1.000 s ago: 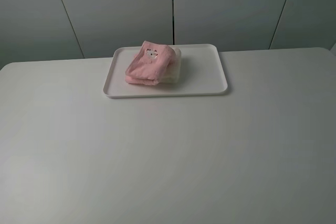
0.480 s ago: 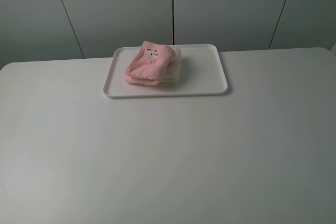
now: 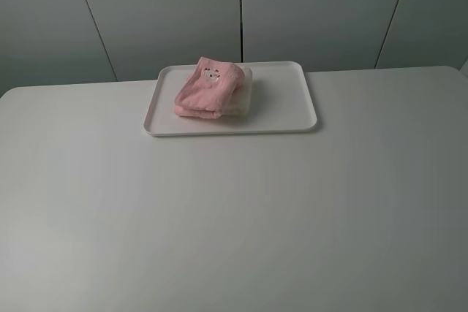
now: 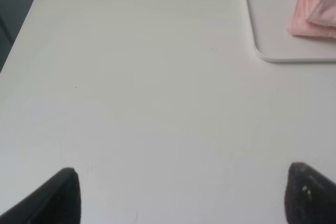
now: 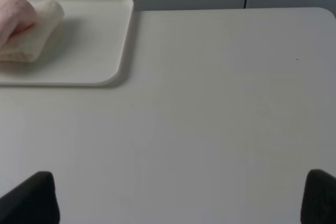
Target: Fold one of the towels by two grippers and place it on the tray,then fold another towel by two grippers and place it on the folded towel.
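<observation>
The flat white rectangular plastic tray (image 3: 281,107) sits at the far side of the plain white table (image 3: 234,210). On the tray's left half lies the folded cream off-white terry towel (image 3: 245,96), with the folded pink terry towel (image 3: 207,89) resting on top of it. The pink towel's small white cartoon-face patch (image 3: 212,74) faces up. The cream towel shows only as a pale edge along the right side of the pink one. Judged from this arrangement, both folds and both placements are complete.

Neither arm appears in the high view. In the left wrist view, the left gripper (image 4: 181,195) hangs over bare table with its two dark fingertips set wide apart and nothing between them. It is well clear of the tray corner. The right gripper (image 5: 181,198) reads the same in its own view: fingertips spread wide, empty, over bare table, with the tray off to one side.

Handling notes, as judgement:
- Both towels appear light, soft and limp. They will sag and unfold if lifted by one point.
- The terry pile should give the fingers good friction.
- If the stack needs adjusting, take hold at two corners of a folded edge, one gripper per corner, pinching all layers together.
- The smooth tray may slide if the stack is pushed sideways.
</observation>
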Available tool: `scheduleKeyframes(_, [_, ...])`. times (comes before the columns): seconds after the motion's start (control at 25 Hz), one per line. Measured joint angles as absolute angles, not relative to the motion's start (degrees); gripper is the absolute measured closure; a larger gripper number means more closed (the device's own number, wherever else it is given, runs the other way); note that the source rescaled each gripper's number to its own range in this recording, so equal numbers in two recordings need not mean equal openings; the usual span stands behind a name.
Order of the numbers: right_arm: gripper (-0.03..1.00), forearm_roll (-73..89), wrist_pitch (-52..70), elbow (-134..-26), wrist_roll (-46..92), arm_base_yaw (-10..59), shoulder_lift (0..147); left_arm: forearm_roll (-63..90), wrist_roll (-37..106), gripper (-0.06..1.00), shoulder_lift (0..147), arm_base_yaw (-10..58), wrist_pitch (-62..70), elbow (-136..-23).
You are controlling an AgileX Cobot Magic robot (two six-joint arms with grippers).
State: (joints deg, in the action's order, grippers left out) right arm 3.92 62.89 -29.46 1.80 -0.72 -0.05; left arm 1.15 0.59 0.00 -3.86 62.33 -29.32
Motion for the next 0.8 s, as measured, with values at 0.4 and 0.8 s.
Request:
scheduleKeyframes(0.4, [-0.03,3.92,62.89,-29.46,1.80,-0.72,-0.05,1.15,0.59,-0.06,0.00,-3.86,62.33,-29.32])
scheduleKeyframes(0.8, [-0.03,3.92,62.89,-29.46,1.80,-0.72,-0.05,1.15,0.59,-0.06,0.00,-3.86,62.33,-29.32])
